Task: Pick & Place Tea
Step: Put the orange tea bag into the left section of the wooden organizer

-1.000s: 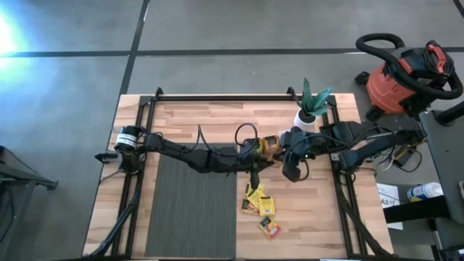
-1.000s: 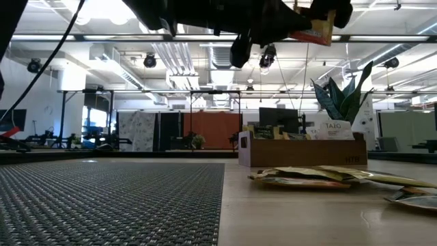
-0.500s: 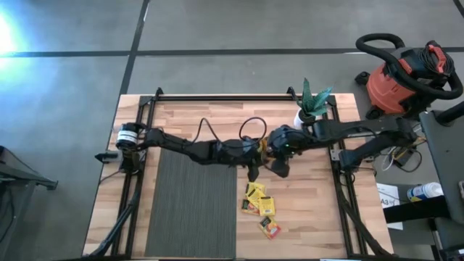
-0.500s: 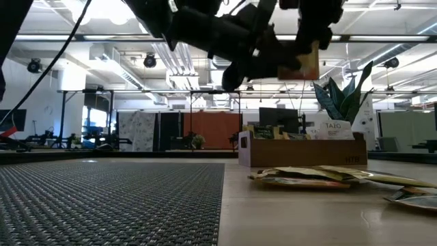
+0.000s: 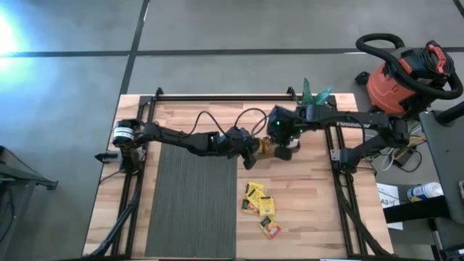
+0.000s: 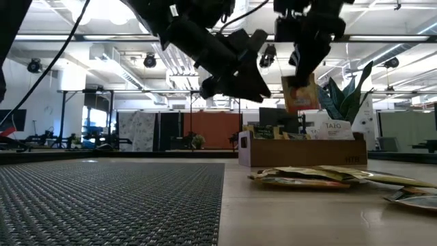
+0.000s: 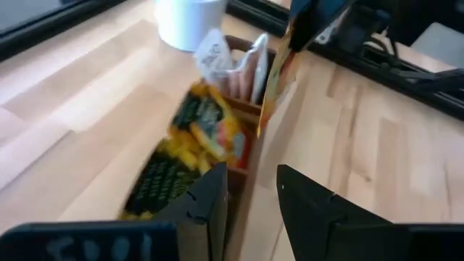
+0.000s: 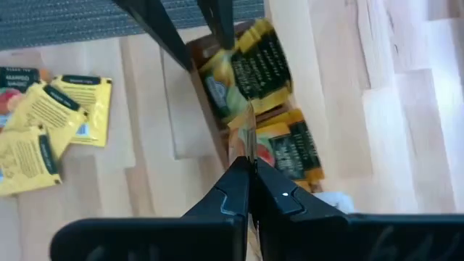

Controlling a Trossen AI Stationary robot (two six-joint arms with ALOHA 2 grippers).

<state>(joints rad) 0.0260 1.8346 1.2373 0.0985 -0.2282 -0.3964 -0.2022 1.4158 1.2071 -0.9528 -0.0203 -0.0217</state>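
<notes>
An orange tea sachet (image 6: 300,96) hangs over the brown wooden tray (image 6: 304,156), with my right gripper (image 6: 302,72) shut on it from above. The right wrist view shows this sachet edge-on (image 8: 249,141) over the tray's yellow sachets (image 8: 250,69). My left gripper (image 7: 250,206) is open, just left of the tray and pointing at it, with nothing between its fingers. Several loose tea sachets (image 5: 259,206) lie flat on the table nearer the front edge. My right gripper pinches the orange sachet's top edge (image 6: 298,82) between its two fingers, which come from above and point down. The sachet hangs upright below the fingers, clear of the tray and the sachets in it.
A potted plant (image 5: 312,101) stands just beyond the tray at the far right. A grey mat (image 5: 192,203) covers the table's left middle. More sachets stand upright in the tray (image 7: 217,61). A shop vacuum (image 5: 406,72) stands off the table.
The orange sachet has passed from my left gripper to my right. The left gripper has let go and opened. The right gripper has shut on the sachet's top and gone toward the far edge and down, bringing the sachet over the tray.
</notes>
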